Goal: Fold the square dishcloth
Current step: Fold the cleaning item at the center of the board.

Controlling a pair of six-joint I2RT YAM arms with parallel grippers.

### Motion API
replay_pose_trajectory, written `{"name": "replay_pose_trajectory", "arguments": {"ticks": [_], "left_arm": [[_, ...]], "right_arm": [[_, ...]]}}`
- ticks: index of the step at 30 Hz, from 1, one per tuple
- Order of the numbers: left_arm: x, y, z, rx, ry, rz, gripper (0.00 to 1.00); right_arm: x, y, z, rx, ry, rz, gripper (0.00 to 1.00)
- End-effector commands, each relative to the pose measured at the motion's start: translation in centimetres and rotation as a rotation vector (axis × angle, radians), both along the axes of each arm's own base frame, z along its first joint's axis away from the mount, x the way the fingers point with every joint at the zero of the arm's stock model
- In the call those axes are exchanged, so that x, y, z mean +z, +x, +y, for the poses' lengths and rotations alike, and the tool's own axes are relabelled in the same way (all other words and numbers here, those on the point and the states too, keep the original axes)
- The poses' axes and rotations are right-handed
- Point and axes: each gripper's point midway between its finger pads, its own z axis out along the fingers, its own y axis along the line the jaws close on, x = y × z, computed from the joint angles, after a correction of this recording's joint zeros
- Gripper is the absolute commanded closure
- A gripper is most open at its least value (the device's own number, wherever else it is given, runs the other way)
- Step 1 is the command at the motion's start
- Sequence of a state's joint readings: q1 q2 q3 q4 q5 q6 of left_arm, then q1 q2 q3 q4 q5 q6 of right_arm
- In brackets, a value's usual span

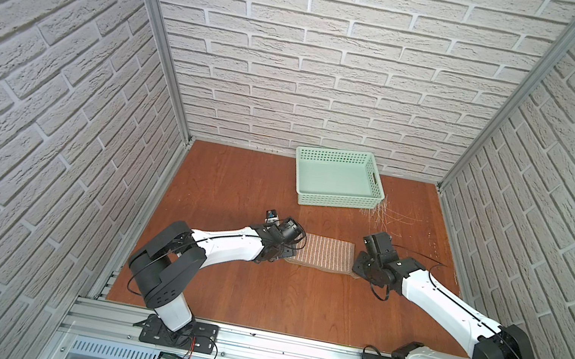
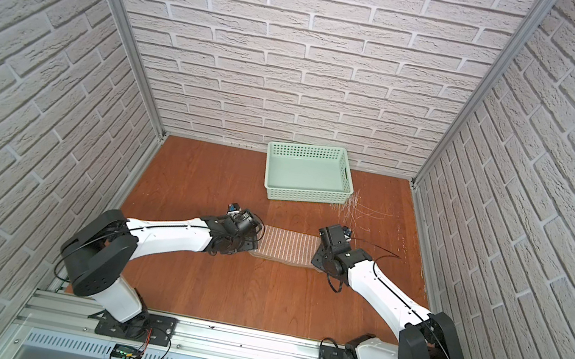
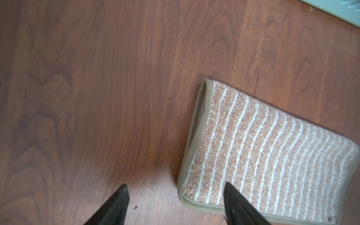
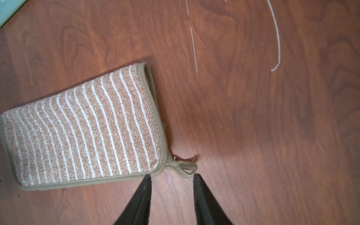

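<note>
The square dishcloth [image 1: 323,252] [image 2: 288,244] lies folded into a striped tan rectangle on the wooden table, between my two arms. In the left wrist view my left gripper [image 3: 175,186] is open, straddling the near corner of the dishcloth [image 3: 263,155]; one finger [image 3: 233,198] is over the cloth and the other over bare wood. Nothing is held. In the right wrist view my right gripper [image 4: 172,176] is open just short of the corner loop [image 4: 185,168] of the dishcloth [image 4: 83,132], with only wood between its fingers.
A mint-green basket [image 1: 338,200] [image 2: 309,196] stands empty at the back, right of centre. Pale loose threads [image 1: 383,213] [image 4: 277,39] lie on the wood beside it. Brick-patterned walls close in three sides.
</note>
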State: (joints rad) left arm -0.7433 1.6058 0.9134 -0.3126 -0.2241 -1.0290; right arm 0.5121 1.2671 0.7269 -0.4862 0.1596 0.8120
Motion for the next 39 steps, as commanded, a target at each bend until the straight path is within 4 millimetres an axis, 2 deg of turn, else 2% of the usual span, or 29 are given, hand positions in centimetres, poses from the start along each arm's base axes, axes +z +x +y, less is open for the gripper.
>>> {"name": "replay_pose_trajectory", "arguments": {"ticks": [1, 5, 11, 25, 31, 39], "left_arm": [[1.1, 0.1, 0.9, 0.006, 0.023, -0.027, 0.23], [1.2, 0.0, 1.2, 0.009, 0.036, -0.029, 0.23], [0.9, -0.1, 1.1, 0.0, 0.037, -0.016, 0.23], [-1.1, 0.5, -0.3, -0.074, -0.008, 0.061, 0.32], [-1.5, 1.2, -1.3, -0.11, -0.011, 0.073, 0.44], [-2.2, 1.7, -0.4, -0.09, 0.048, 0.122, 0.64]], "right_arm": [[2.0, 0.7, -0.4, 0.006, -0.002, -0.044, 0.57], [2.2, 1.8, 1.1, 0.078, 0.079, -0.018, 0.56], [0.5, 2.9, 2.3, 0.123, 0.139, 0.071, 0.6], [-2.9, 3.8, 1.1, 0.082, 0.101, 0.139, 0.68], [-3.7, 3.9, 1.0, 0.074, 0.095, 0.154, 0.74], [-3.8, 3.9, 0.9, 0.067, 0.098, 0.153, 0.75]]}}
